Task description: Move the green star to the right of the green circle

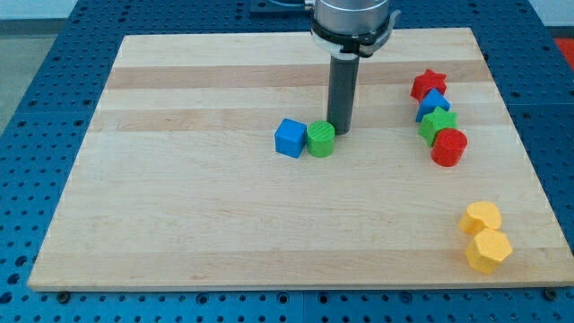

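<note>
The green circle (320, 139) sits near the board's middle, touching a blue cube (290, 137) on its left. The green star (438, 123) lies at the view's right in a tight column of blocks, between a blue block (433, 102) above and a red circle (448, 147) below. My tip (339, 133) rests on the board just right of the green circle, at its upper right edge, touching or nearly touching it. The green star is far to the right of the tip.
A red star (429, 84) tops the right-hand column. A yellow heart (481, 218) and a yellow hexagon (489, 250) sit together at the lower right, close to the wooden board's (179, 224) edge. Blue pegboard surrounds the board.
</note>
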